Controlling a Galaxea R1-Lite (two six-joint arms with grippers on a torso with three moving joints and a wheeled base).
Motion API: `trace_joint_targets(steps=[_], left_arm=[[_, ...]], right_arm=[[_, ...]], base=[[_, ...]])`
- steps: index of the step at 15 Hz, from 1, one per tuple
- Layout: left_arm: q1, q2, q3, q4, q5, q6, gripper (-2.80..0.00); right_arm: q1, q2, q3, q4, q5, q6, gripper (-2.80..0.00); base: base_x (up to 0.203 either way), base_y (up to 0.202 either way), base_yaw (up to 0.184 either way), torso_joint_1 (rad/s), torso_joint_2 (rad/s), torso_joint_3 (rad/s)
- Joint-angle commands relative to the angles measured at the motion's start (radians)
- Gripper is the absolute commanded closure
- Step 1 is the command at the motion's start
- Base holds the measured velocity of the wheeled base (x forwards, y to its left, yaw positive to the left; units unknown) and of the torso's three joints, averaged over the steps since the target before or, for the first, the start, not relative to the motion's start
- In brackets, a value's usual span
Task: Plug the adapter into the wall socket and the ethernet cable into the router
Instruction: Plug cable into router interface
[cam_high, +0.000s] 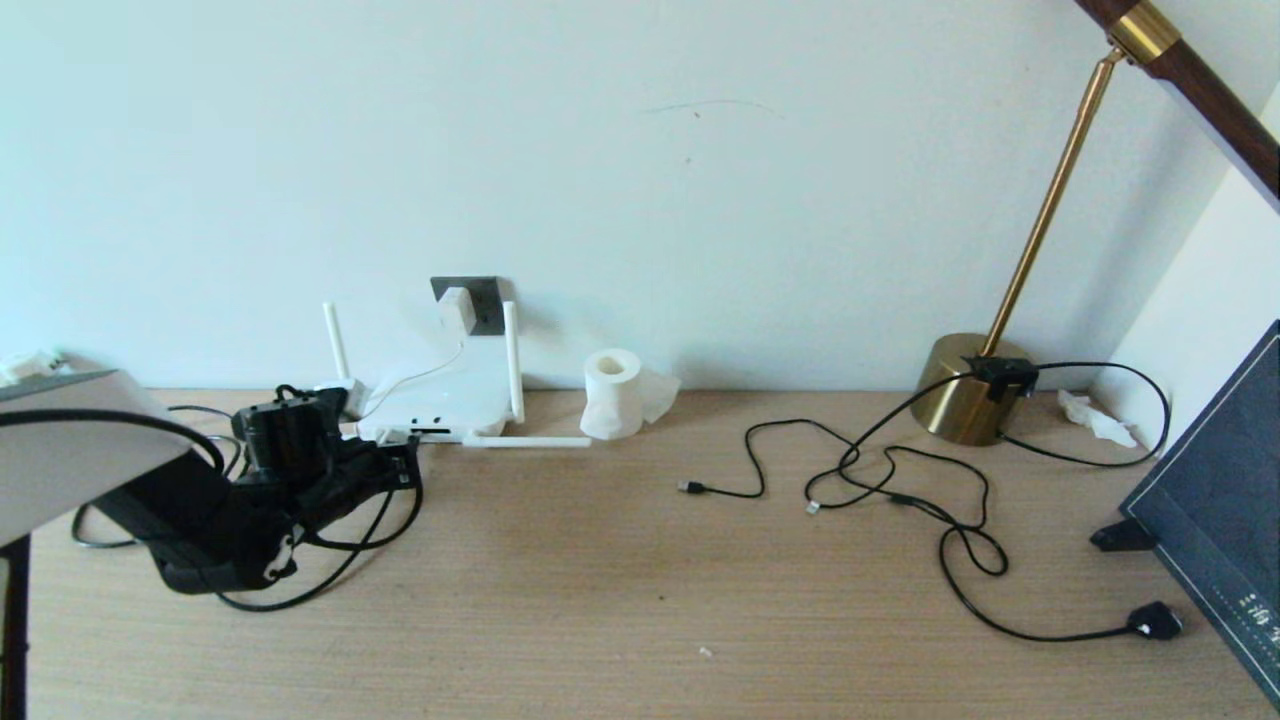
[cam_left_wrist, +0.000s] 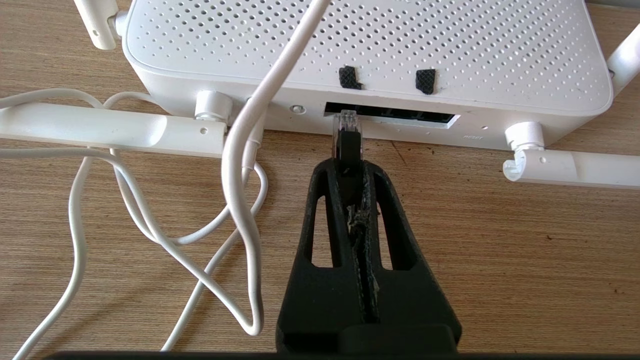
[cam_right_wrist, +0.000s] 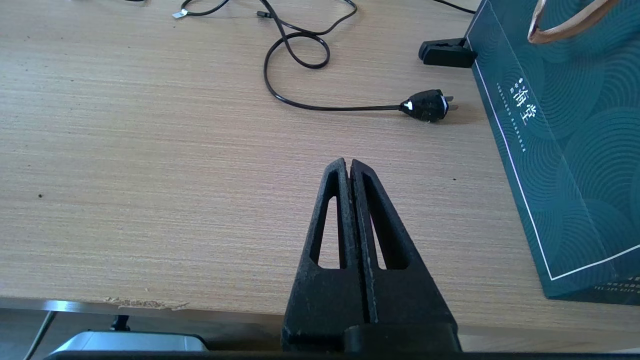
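Adapter (cam_high: 456, 307) in; my left claw (cam_left_wrist: 348, 165), clamped on the cable (cam_left_wrist: 348, 145) plug, nears the router (cam_left_wrist: 365, 55) ports: push straight in.

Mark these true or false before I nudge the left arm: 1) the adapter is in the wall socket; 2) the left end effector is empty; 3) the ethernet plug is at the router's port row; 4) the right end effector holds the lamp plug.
1) True: the adapter sits on the wall socket.
2) False: the left end effector is shut on the ethernet cable, just behind its plug.
3) True: the clear tip meets the dark port row of the router; whether it is fully seated cannot be told.
4) False: the right end effector is shut on nothing, and the lamp plug lies apart on the table.
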Motion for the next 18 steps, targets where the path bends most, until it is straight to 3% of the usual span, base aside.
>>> trace_joint_targets(steps=[1, 18], left_arm=[[0.000, -0.005, 0.004, -0.005, -0.001, 0.000, 0.00], [0.001, -0.008, 0.002, -0.004, -0.001, 0.000, 0.00]], right_arm=[[0.000, 0.002, 0.000, 0.001, 0.000, 0.000, 0.00], [0.000, 0.002, 0.000, 0.001, 0.000, 0.000, 0.00]], base=[[0.000, 0.000, 0.000, 0.000, 0.00, 0.000], [0.000, 0.000, 0.000, 0.000, 0.00, 0.000]])
